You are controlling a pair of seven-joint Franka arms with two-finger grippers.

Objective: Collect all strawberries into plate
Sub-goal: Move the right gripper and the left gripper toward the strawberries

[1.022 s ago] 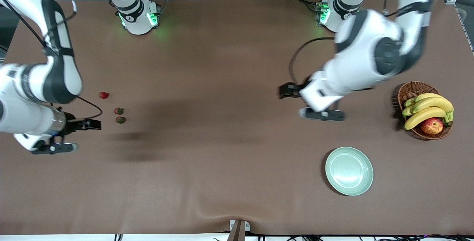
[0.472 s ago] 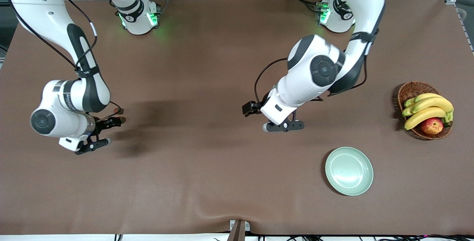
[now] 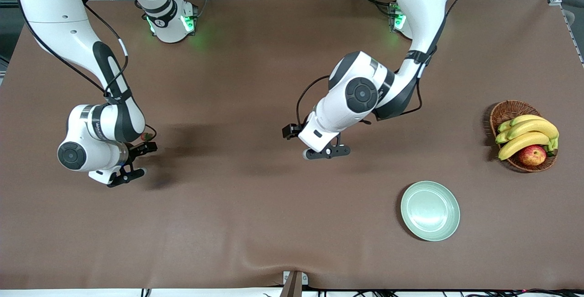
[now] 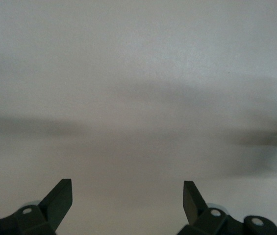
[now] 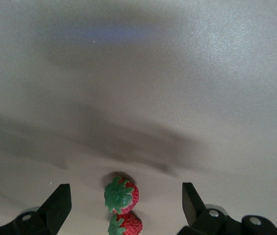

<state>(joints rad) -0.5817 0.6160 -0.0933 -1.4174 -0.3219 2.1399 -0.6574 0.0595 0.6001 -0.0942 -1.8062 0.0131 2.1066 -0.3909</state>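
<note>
Two strawberries (image 5: pixel 122 195) (image 5: pixel 126 225), red with green leafy tops, lie touching each other on the brown table, right under my right gripper (image 5: pixel 126 188). Its fingers (image 5: pixel 60 201) stand open on either side of them and hold nothing. In the front view the right gripper (image 3: pixel 127 176) hangs over them near the right arm's end, and only a red speck of strawberry (image 3: pixel 146 136) peeks out by the wrist. My left gripper (image 3: pixel 327 152) is open and empty over bare table near the middle, also open in its wrist view (image 4: pixel 127 185). The mint-green plate (image 3: pixel 430 211) stands empty.
A brown wicker basket (image 3: pixel 505 111) with bananas (image 3: pixel 524 138) and a red-yellow apple (image 3: pixel 532 155) stands on the left arm's side of the table, farther from the front camera than the plate. The tablecloth ripples near the front edge.
The right arm has swung in over the strawberries and now hides most of them. The left arm has moved toward the table's middle. Both grippers stayed open.
</note>
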